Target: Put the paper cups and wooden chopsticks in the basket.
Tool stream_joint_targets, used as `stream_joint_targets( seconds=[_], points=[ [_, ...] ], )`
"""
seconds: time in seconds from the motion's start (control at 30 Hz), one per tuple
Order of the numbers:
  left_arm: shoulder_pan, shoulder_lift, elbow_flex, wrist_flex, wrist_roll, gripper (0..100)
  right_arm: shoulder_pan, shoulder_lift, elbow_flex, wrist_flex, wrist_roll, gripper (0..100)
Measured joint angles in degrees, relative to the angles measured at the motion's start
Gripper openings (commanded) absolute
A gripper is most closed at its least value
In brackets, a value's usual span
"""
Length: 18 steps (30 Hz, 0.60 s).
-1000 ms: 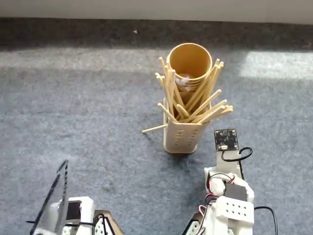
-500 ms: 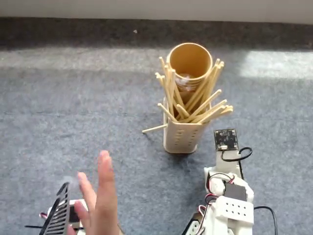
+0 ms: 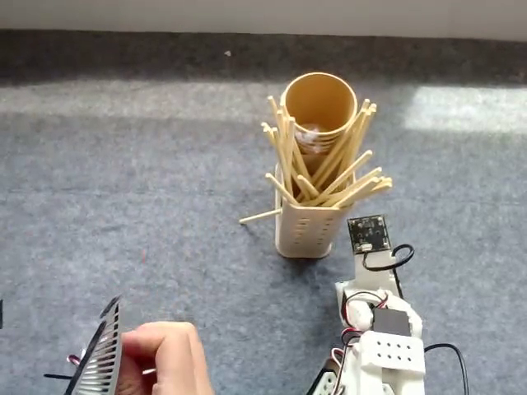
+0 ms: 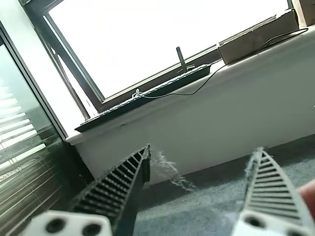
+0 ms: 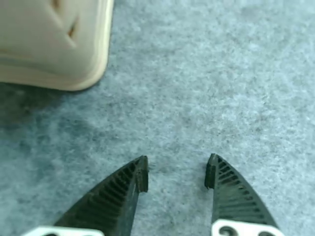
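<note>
A cream slotted basket (image 3: pixel 306 229) stands upright on the grey carpet. A stack of paper cups (image 3: pixel 318 100) and a bundle of wooden chopsticks (image 3: pixel 328 174) stick up out of it; one chopstick (image 3: pixel 260 217) juts out sideways. My right arm (image 3: pixel 375 325) sits just beside the basket's near right corner. My right gripper (image 5: pixel 177 168) is open over bare carpet, with the basket's base corner (image 5: pixel 54 44) close ahead. My left gripper (image 4: pixel 202 149) is open with nothing in it, tilted up toward a window wall. A person's hand (image 3: pixel 165 360) holds the left arm.
Grey carpet (image 3: pixel 148 189) spreads wide to the left of the basket. A dark strip (image 3: pixel 123 53) and a pale wall run along the far edge. A sunlit patch (image 3: pixel 465 111) lies at the far right. A fingertip (image 4: pixel 307 196) shows beside my left gripper.
A person's hand has come in at the near left and closed on the left arm, which has shifted. The right arm has edged slightly left, toward the basket.
</note>
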Motion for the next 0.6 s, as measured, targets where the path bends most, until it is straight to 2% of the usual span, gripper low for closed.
stream_joint_targets(
  seconds=[0.6],
  points=[
    [-0.1, 0.0, 0.7, 0.9, 0.0, 32, -0.3, 0.0, 0.0, 0.0, 0.0, 20.2]
  ],
)
